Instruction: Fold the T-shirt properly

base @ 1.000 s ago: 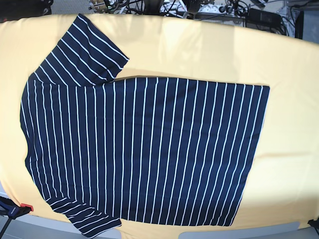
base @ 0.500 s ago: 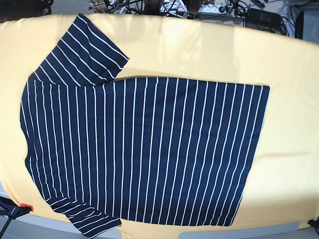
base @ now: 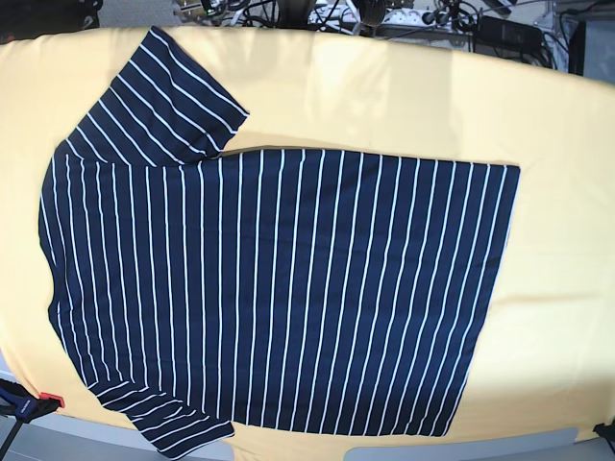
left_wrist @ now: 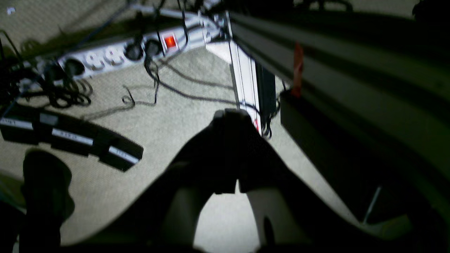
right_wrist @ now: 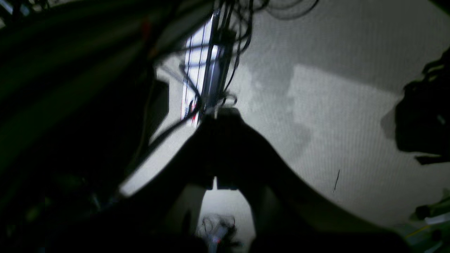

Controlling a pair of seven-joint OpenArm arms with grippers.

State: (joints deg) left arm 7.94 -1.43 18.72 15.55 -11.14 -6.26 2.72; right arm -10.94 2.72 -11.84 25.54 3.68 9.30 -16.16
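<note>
**Flat: striped T-shirt spread on yellow-covered counter, both end effectors closed and off it**

Plainly laid out flat: T-shirt (base: pixel 279 288), dark navy with thin white stripes, unfolded across the yellow-orange cloth (base: pixel 557 288) covering the counter. Collar end toward the base view's left, hem toward its right, straight edge running from near the top to the bottom. One short sleeve (base: pixel 163 96) angled up toward the far left corner, fully on the cloth. Other sleeve (base: pixel 178 423) at the near edge, reaching down to the cloth's lower border. Bare yellow cloth along the far side and on the right of the hem. Tangle of cables (base: pixel 317 12) beyond the far edge of the counter.

Neither arm over the shirt in the base view.

Left end effector (left_wrist: pixel 228 116) seen from its wrist camera as a dark silhouette, fingers together at the tip, nothing between them. Pointed over pale carpet (left_wrist: pixel 175 126), beside the dark edge of the counter's underside on the right. White power strip (left_wrist: pixel 116 52) with a lit red switch and black leads on the floor beyond; a black bar with pale labels (left_wrist: pixel 70 137) lying at left.

Right end effector (right_wrist: pixel 223 114) likewise dark and blurred, fingers together, gripping nothing. Carpet (right_wrist: pixel 334 116) beneath, a pale metal rail with hanging cables (right_wrist: pixel 211 63) just beyond the tip, dark mass at left.
</note>
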